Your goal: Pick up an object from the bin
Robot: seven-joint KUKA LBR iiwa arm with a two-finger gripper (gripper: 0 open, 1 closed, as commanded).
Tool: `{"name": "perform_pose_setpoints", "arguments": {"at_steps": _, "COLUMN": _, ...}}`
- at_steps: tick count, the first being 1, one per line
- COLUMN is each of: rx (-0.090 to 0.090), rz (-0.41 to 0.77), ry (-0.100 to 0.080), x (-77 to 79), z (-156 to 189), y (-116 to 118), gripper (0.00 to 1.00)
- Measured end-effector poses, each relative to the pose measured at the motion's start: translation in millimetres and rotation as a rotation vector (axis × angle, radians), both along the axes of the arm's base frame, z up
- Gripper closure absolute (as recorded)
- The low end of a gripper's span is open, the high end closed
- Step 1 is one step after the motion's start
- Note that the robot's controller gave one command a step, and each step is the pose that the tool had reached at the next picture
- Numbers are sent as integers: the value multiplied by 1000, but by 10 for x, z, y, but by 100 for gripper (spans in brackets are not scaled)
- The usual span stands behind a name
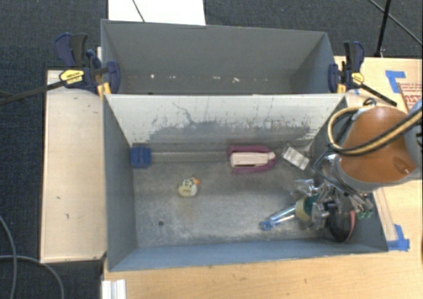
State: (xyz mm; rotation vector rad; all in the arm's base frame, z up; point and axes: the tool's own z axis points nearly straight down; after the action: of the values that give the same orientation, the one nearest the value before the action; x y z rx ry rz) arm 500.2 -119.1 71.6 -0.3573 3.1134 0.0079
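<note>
**A:** Near right corner of the bin [122, 185], and there's a slim pale-blue stick [279, 217] lying on the floor. It sits at a slant, with its darker blue tip pointing to the near left.

**B:** And the claw [318, 209] is right at the stick's other end, low over the floor in that same corner.

**A:** Has it got hold of the stick?

**B:** Can't tell. The stick's right end runs into the claw's metalwork and is lost there, so it could be gripped or just lying against it. How wide the claw stands I can't tell either.

**A:** I see a small greenish-yellow round bit right where the two meet.

**B:** Yes, and I can't say whether it belongs to the stick or to the robot.

**A:** Above the claw is the orange cover [380, 149] on the wrist, with yellow and black cables [344, 119] looping over it.

**B:** Moving outward, a crumpled silvery packet [295, 157] lies just behind the claw, towards the back wall. Left of it, a pink and white case [251, 159] lies flat along the foot of that wall.

**A:** Then a pale round lump [188, 187] sits alone left of the middle of the floor, well apart from the claw.

**B:** And a blue block [140, 156] is tucked into the far left corner, against the side wall.
</note>
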Motion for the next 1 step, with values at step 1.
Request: {"name": "perform_pose_setpoints", "arguments": {"at_steps": 1, "rx": -8, "rz": 18, "ry": -4, "x": 137, "z": 1199, "y": -96, "gripper": 100}}
